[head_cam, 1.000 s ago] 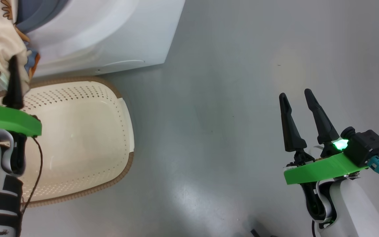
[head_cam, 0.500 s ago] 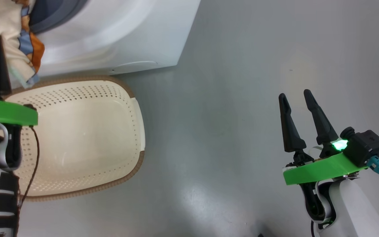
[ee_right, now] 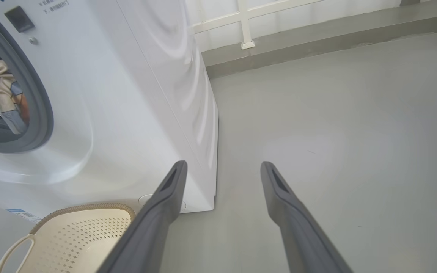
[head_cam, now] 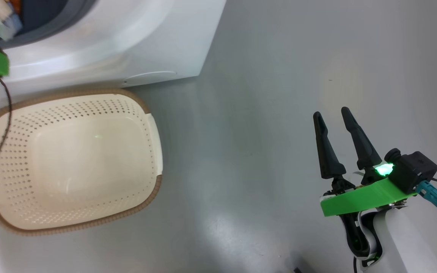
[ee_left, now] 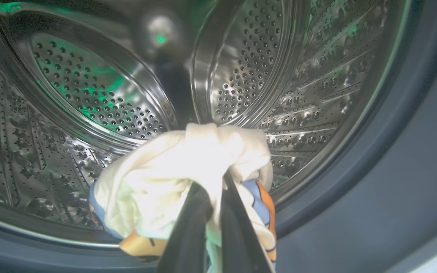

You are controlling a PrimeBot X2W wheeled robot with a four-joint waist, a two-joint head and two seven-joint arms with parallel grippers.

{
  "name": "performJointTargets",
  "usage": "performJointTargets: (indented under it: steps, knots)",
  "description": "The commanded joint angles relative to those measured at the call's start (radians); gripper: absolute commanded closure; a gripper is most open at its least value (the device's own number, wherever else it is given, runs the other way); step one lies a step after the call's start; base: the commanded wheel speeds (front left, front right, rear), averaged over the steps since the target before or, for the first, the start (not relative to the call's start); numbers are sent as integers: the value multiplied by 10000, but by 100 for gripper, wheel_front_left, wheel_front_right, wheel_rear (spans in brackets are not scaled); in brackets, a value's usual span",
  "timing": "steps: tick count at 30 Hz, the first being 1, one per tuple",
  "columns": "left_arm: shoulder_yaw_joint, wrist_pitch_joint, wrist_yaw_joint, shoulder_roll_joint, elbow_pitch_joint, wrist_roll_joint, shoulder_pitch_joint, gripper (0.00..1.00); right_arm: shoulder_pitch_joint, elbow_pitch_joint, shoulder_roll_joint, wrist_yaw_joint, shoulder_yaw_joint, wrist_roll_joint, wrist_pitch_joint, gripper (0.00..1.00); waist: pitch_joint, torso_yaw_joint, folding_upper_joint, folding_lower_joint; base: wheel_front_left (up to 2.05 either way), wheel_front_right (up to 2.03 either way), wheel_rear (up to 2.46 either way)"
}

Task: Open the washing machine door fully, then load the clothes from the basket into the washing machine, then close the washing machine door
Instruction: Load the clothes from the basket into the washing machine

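My left gripper (ee_left: 212,189) is shut on the clothes (ee_left: 188,163), a cream bundle with blue and orange patches, held just inside the steel drum (ee_left: 89,94) of the washing machine (head_cam: 127,45). From the right wrist view the clothes (ee_right: 2,87) hang within the grey-blue gasket (ee_right: 42,113). The cream basket (head_cam: 70,110) stands on the floor before the machine with nothing inside it. My right gripper (head_cam: 330,117) is open over bare floor, far to the right. The washing machine door is out of view.
Grey floor (head_cam: 279,76) spreads to the right of the machine. A low ledge and white railing (ee_right: 245,22) run along the far side. The basket's handle (ee_right: 13,246) is at the lower left of the right wrist view.
My left gripper has carried the clothes up from over the basket into the drum opening. The head camera has shifted a little. The right gripper has kept its pose.
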Motion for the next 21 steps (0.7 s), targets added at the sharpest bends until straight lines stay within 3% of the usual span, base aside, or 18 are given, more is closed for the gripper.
performJointTargets:
  steps: [1,6,10,16,21]
  knots:
    - [150,92,6,555,107,123,-378,100,58,-185,-17,44,249,131,-80,0,76,-159,-1,0,0,0,0]
    - [-4,214,50,781,1672,332,-1891,100,51,-187,-17,44,395,281,-80,0,275,-510,-1,0,0,0,0]
    - [33,-126,313,1105,2090,605,-2810,100,-16,-224,-16,44,466,393,-80,0,482,-812,-1,0,0,0,0]
    - [283,-188,802,1378,1234,1151,-2590,100,-44,-293,-16,44,613,527,-80,0,681,-1146,-1,0,0,0,0]
    - [341,-190,645,1502,2195,1231,-2223,100,27,-311,-16,44,743,598,-80,0,636,-1388,-1,0,0,0,0]
